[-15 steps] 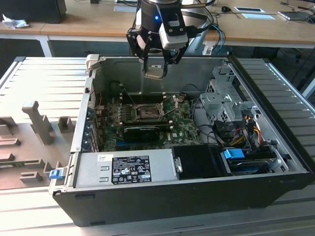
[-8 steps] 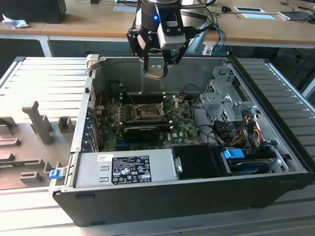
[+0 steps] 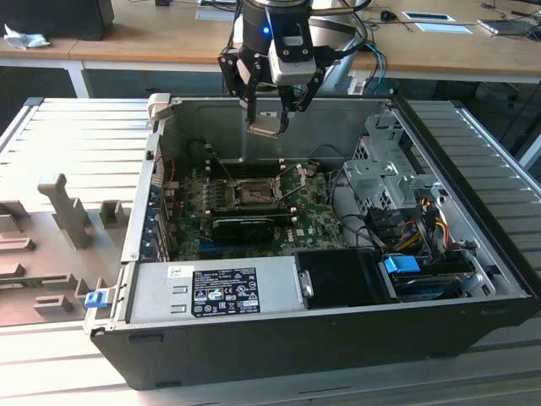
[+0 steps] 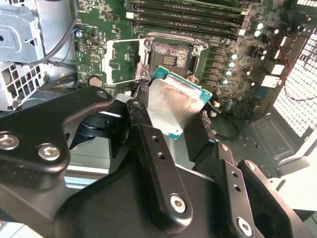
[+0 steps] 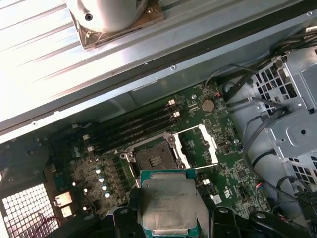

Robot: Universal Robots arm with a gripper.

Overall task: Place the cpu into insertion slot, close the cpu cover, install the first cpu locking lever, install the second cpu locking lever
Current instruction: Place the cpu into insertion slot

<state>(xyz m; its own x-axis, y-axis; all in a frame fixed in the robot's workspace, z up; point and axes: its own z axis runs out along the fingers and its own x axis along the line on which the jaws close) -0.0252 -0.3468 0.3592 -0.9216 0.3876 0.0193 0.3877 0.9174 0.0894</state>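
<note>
My gripper (image 3: 269, 117) hangs above the open computer case, near its back wall, shut on the cpu (image 3: 265, 127). In both wrist views the cpu (image 4: 174, 101) (image 5: 168, 202) is a flat silver-topped square with a green edge, pinched between the black fingers (image 4: 148, 148). The gripper (image 4: 173, 116) (image 5: 171, 218) holds it well clear of the board. Below lies the insertion slot (image 3: 254, 193) (image 4: 171, 56) (image 5: 154, 157), dark and uncovered. The cpu cover (image 4: 124, 62) (image 5: 200, 145), a silver square frame, stands swung open beside the slot.
Memory sticks (image 4: 188, 17) run along one side of the slot, and a long black card (image 3: 245, 224) lies on the other. A power supply (image 3: 220, 292) fills the case front. A drive cage (image 3: 380, 173) and cables (image 3: 414, 228) are on the exterior view's right. Grey fixtures (image 3: 59, 211) stand outside.
</note>
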